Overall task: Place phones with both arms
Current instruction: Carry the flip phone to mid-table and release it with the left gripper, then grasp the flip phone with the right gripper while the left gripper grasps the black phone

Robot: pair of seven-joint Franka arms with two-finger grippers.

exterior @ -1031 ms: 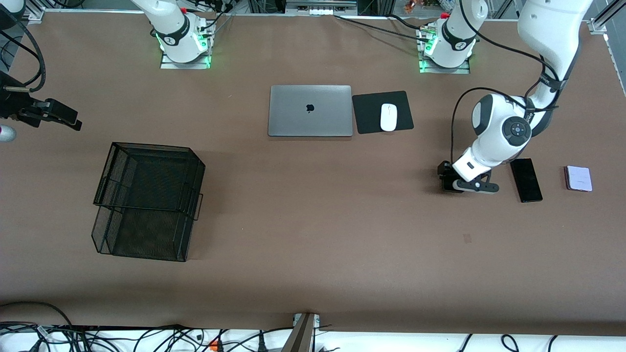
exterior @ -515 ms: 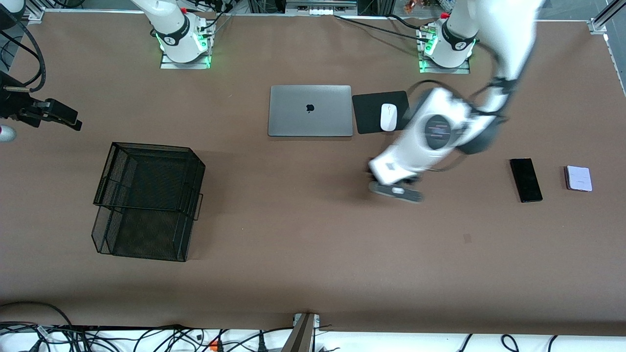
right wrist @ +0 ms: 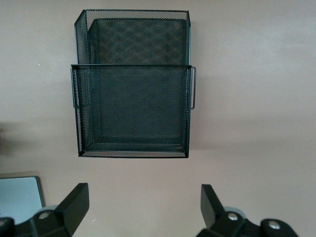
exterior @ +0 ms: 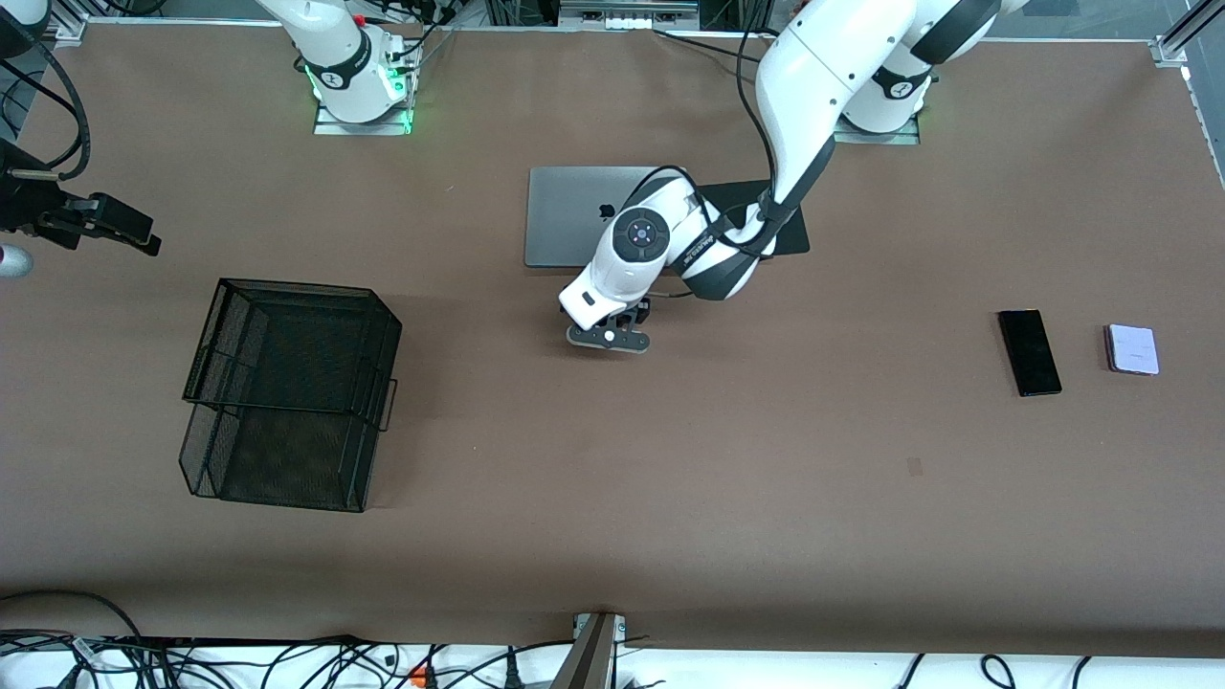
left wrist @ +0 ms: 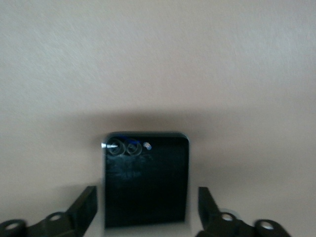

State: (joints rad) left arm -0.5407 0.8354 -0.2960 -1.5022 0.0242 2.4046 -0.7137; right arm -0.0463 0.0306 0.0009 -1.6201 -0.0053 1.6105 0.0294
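Note:
My left gripper (exterior: 609,335) is low over the middle of the table, just nearer the front camera than the laptop. In the left wrist view it (left wrist: 146,193) is open, and the small black flip phone (left wrist: 146,180) lies flat between its fingers with a gap on each side. The front view hides that phone under the hand. The slim black slab phone (exterior: 1030,351) and the pale-lavender flip phone (exterior: 1132,348) lie side by side toward the left arm's end. My right gripper (exterior: 120,230) waits open (right wrist: 144,188) at the right arm's end, holding nothing.
A black mesh basket (exterior: 206,383) stands toward the right arm's end, seen also in the right wrist view (right wrist: 131,65). The grey laptop (exterior: 565,220) and a black mouse pad (exterior: 796,234) lie near the bases, partly covered by the left arm.
The left arm has swept from beside the slab phone to the table's middle with the black flip phone, and its fingers have opened off it. The right arm has not moved.

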